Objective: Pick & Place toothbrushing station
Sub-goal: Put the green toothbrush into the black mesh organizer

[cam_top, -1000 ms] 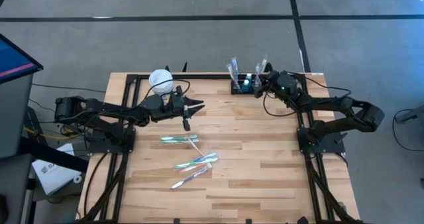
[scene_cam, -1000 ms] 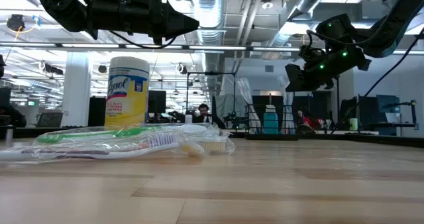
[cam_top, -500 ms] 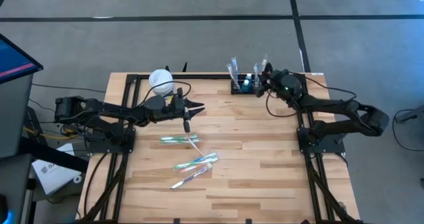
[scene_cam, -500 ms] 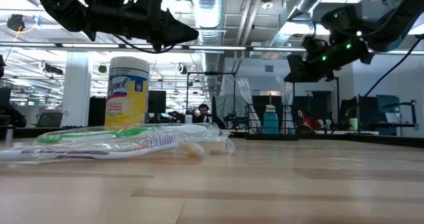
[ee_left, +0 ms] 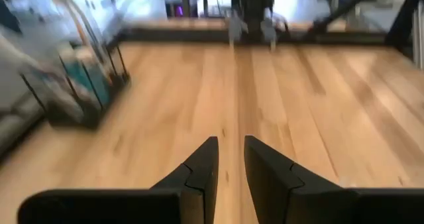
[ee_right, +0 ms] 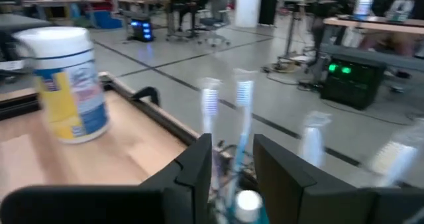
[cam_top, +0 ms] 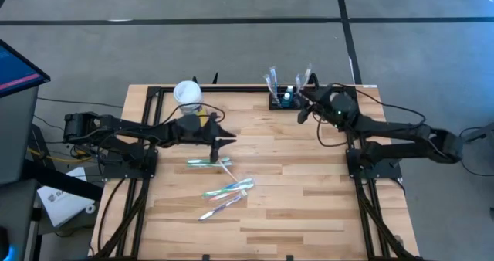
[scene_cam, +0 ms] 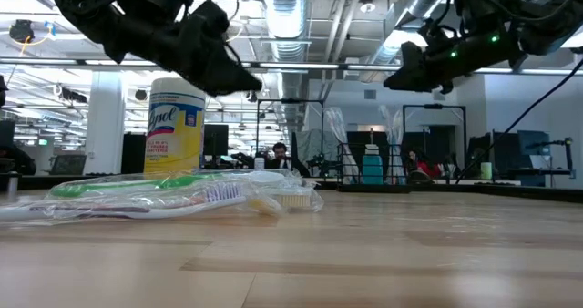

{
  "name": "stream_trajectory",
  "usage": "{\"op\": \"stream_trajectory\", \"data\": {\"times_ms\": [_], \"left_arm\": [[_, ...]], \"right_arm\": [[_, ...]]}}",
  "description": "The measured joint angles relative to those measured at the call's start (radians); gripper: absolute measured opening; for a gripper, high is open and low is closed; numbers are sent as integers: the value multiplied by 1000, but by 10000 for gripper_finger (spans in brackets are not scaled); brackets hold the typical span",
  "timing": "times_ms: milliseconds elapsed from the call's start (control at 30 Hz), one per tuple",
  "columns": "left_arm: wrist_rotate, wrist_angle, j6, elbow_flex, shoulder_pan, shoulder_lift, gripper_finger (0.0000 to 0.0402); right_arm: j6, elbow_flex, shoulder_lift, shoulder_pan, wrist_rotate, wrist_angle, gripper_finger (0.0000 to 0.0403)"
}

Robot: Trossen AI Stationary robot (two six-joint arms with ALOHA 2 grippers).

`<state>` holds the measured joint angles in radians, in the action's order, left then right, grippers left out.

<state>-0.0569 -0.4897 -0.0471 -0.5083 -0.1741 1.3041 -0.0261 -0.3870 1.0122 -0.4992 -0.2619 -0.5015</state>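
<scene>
Two grippers here, and we're on the approach: our right gripper (cam_top: 302, 106) hangs narrowly parted and empty just beside the toothbrushing station (cam_top: 283, 100) at the table's back edge, having just risen, while the left gripper (ee_left: 228, 159), narrowly parted too, comes down toward the toothbrushes mid-table.

One camera looks straight down on the whole pale wooden plank table (cam_top: 293, 184); another sits at tabletop height, facing level across it into the room. Each wrist camera looks past its own fingers, and all four views share the small black wire-mesh caddy (cam_top: 282, 101).
</scene>
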Motion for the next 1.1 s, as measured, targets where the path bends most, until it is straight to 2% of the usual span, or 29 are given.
{"op": "stream_trajectory", "data": {"times_ms": [233, 467, 800, 1100], "left_arm": [[-51, 272, 10, 0, 0, -6, 66], [-54, 510, 61, 0, 41, -13, 66], [-49, 664, 137, 0, 123, -13, 66], [-40, 746, 164, 0, 130, -13, 66]], "right_arm": [[0, -2, 0, 43, -1, -4, 102], [0, -2, 1, 48, -1, -4, 102], [-9, -2, 1, 48, 2, -2, 102], [-12, -2, 1, 48, 2, 0, 102]]}}
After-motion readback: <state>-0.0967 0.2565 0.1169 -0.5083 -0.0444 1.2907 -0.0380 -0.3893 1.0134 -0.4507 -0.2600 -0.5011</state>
